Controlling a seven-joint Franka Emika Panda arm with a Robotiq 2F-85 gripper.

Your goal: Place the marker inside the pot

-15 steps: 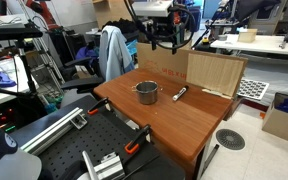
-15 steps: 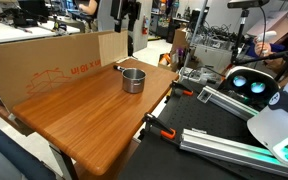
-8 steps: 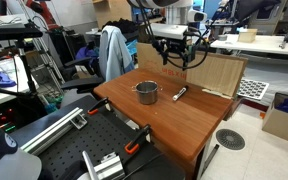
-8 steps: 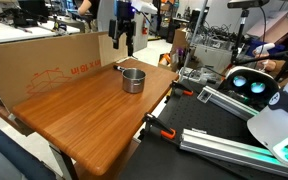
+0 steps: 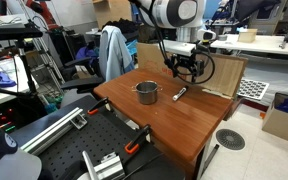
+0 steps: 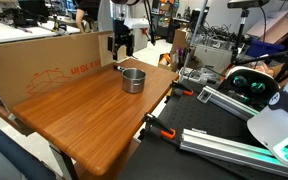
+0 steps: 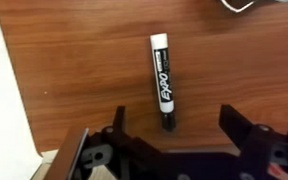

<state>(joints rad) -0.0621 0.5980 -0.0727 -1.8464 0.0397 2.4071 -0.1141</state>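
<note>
Wood tabletop (image 5: 189,130) in a cluttered lab, cardboard (image 5: 216,72) standing along one edge. Fingers (image 7: 234,128) are spread wide with nothing between them. The gripper (image 7: 174,135) hovers over the marker (image 7: 163,82), which lies flat close to the cardboard edge and near the pot (image 5: 146,92); its long axis runs straight out from the finger gap, whitish end farthest, so the jaws would close across it. Wrist looks vertical, arm arching in from the side opposite that edge; my read is the next move is a drop plus a slight nudge along the marker.
</note>
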